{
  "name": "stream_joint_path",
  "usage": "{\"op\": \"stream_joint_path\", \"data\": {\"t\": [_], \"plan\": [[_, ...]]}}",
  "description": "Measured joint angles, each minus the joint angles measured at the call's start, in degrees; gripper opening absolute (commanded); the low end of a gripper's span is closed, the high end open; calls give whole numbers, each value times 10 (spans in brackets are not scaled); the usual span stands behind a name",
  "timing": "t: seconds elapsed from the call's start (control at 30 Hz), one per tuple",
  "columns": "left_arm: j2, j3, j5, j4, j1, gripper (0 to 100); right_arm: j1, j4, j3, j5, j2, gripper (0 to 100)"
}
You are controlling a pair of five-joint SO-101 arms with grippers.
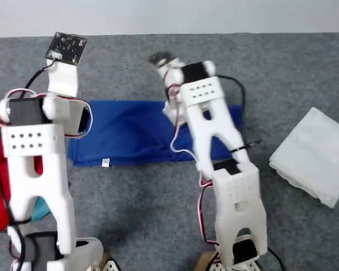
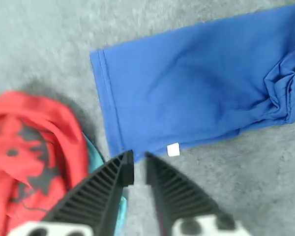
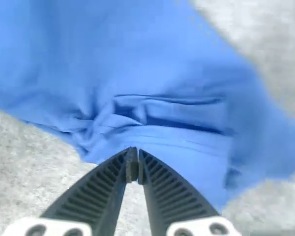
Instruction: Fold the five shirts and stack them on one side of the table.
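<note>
The bunched right end of the blue shirt [image 1: 130, 132] could get folded in crooked. The right gripper [image 3: 132, 169] has its jaws pressed together above it, and the left gripper [image 2: 139, 164] has its jaws barely parted.

A grey counter [image 1: 130, 209] with a speckled, felt-like nap took up most of the high view, running from the near side to a straight far edge. Beyond that edge a pale band [image 1: 169, 17], plain and unmarked, crossed the whole width; whether it was wall or floor could not be told. Soft shadows [image 1: 118, 231] lay on the grey surface toward the near side. The same grey nap showed in the left wrist view [image 2: 44, 44] and in the right wrist view [image 3: 24, 157]. Two small tan patches [image 1: 206, 261] sat at the near edge, too little of them visible to identify
</note>
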Motion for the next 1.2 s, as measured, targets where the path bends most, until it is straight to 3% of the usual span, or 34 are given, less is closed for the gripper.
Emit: {"op": "stream_joint_path", "data": {"t": [0.23,0.47,1.0,1.2], "plan": [[174,-10,11,-24,-62,250,94,0,86,0,-119,9],[335,-124,-24,-25,-102,254,162,0,236,0,-217,9],[648,-419,-38,-26,-110,253,168,0,262,0,-262,9],[742,-534,-38,10,-111,239,168,0,262,0,-262,9]]}}
